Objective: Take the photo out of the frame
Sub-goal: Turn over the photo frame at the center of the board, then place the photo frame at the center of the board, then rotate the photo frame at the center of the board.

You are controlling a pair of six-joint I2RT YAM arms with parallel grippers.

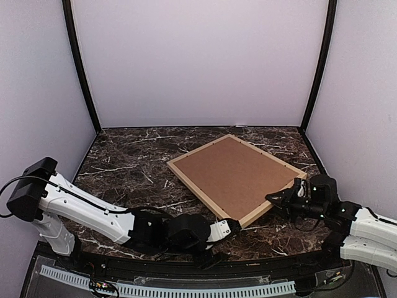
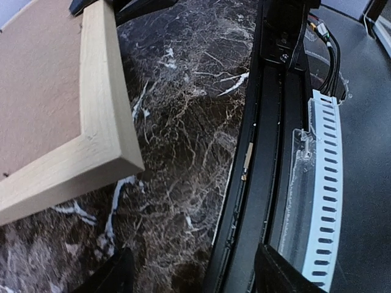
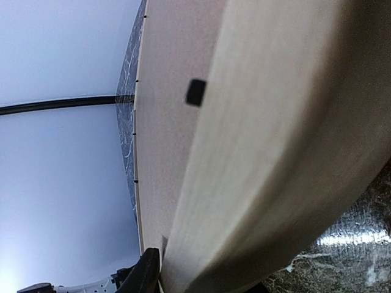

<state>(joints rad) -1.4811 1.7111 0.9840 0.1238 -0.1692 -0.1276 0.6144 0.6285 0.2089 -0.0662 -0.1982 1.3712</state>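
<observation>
The frame [image 1: 197, 188] has its near right edge raised off the dark marble worktop [image 1: 130, 161], turned at a slant. A brown board [image 1: 236, 174] fills its middle. The left gripper [image 1: 232, 227] sits low, just beside the frame's near corner. The right gripper [image 1: 274, 198] reaches in from the right, its jaws at the frame's right edge.

You see a frame [image 1: 200, 192] of pale natural wood, plain brown backing board [image 1: 234, 174], table [image 1: 130, 161] of dark marble — white veins throughout, arms [image 1: 93, 212] white with black joints.
</observation>
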